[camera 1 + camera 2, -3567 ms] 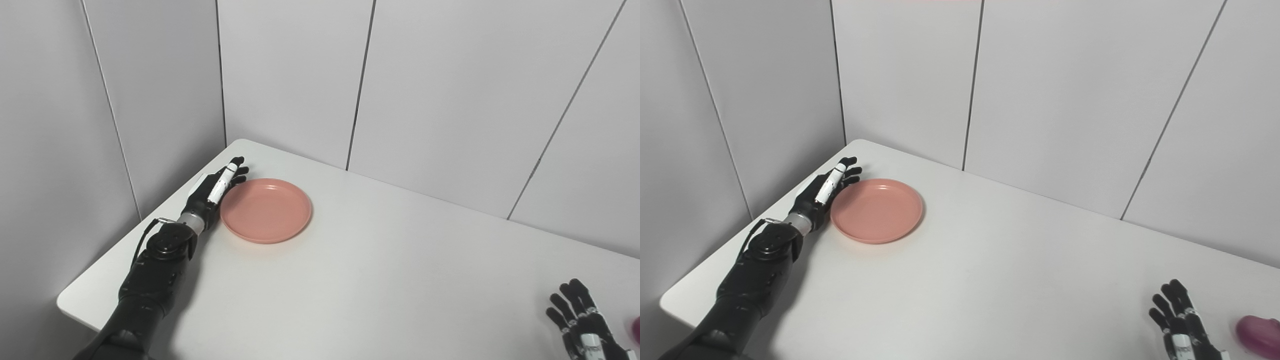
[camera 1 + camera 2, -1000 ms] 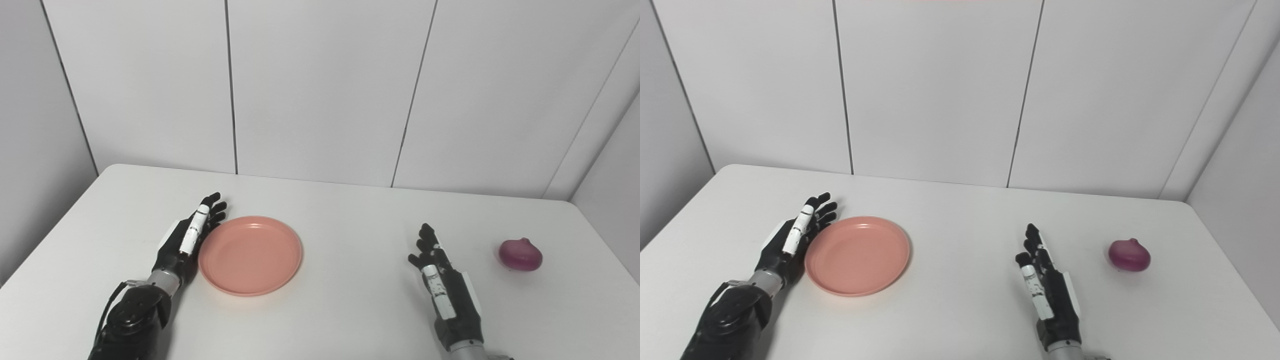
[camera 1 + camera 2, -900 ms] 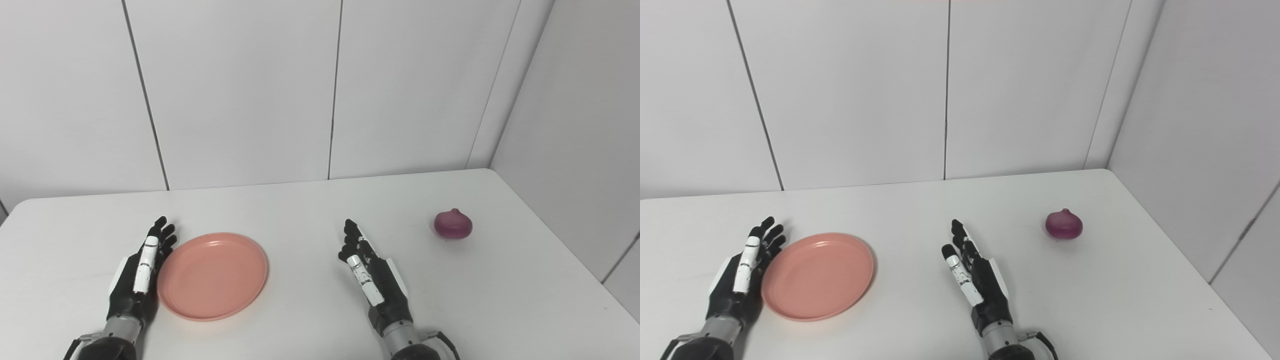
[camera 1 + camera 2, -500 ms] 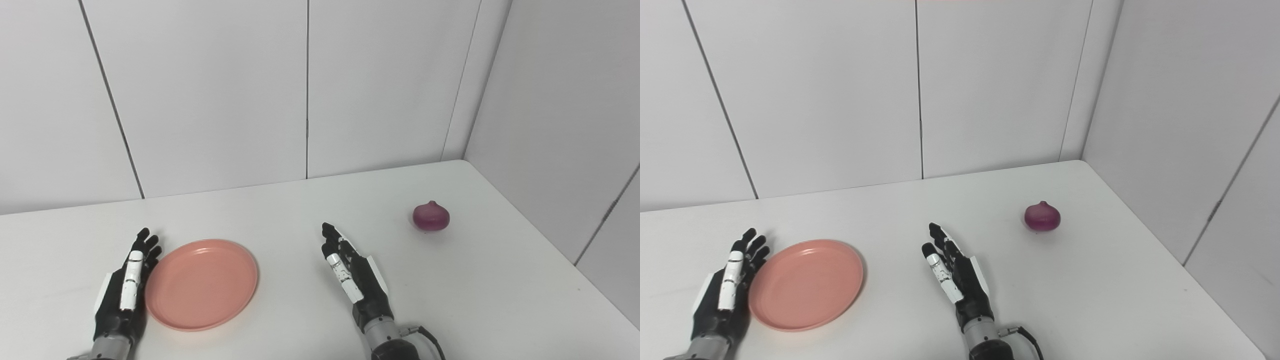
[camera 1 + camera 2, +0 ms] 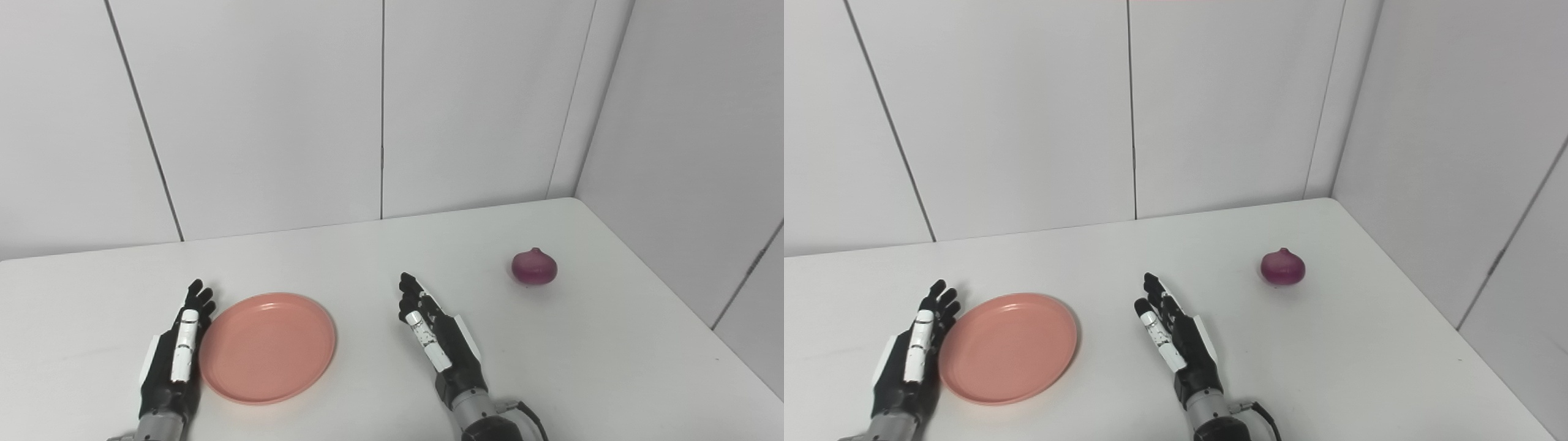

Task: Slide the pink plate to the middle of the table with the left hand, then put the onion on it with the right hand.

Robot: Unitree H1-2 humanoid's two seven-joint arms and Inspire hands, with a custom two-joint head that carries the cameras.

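Pink plate (image 5: 267, 348): lying on table (image 5: 612, 355), left robot hand (image 5: 174, 361) touching at 9 o'clock, fingers apart. Right robot hand (image 5: 441, 340): resting splayed, empty. Onion (image 5: 535, 267): sitting at 2 o'clock.

white table (image 5: 367, 257) — pink plate (image 5: 267, 348) left | onion (image 5: 535, 267) right

A white table (image 5: 343, 257) fills the lower half of both views, its matte top plain and pale. Its far edge runs from 9 o'clock toward 2 o'clock, and its right edge slants down to 4 o'clock. Behind it, from 9 through 12 to 3 o'clock, stand light grey wall panels (image 5: 263, 110) split by thin dark vertical seams.
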